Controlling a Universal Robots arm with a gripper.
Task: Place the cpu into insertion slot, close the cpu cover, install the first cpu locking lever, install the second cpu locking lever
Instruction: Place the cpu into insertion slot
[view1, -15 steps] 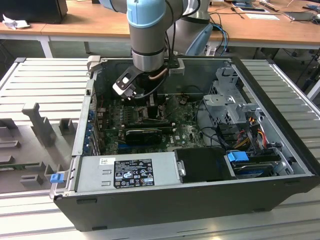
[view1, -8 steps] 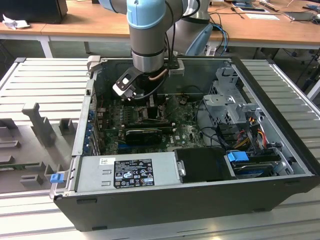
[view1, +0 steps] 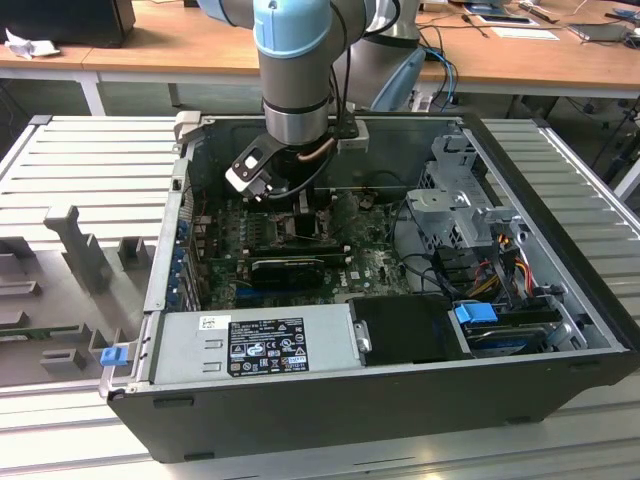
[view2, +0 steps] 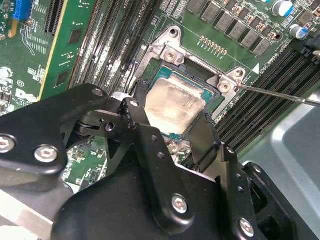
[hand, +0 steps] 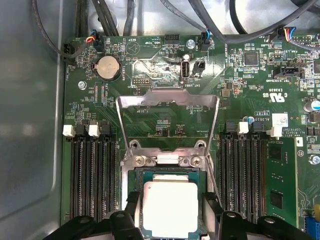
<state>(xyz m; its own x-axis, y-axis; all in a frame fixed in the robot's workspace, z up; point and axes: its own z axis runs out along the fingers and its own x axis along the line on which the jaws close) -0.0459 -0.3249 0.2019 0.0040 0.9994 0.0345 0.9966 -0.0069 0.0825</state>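
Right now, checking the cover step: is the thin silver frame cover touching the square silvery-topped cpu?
Apart. In the first wrist view the metal-frame cpu cover stands swung open, clear of the silvery square cpu.

An open black computer case (view1: 380, 410) holds a grey power supply (view1: 255, 340), a black card (view1: 290, 268) and a metal drive cage (view1: 455, 205).

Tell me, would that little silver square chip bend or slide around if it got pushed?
The cpu looks like a flat, rigid, metal-topped plate, so it probably would not bend. Lying inside the frame of the insertion slot, it likely cannot slide sideways. Its smooth top seems slippery.
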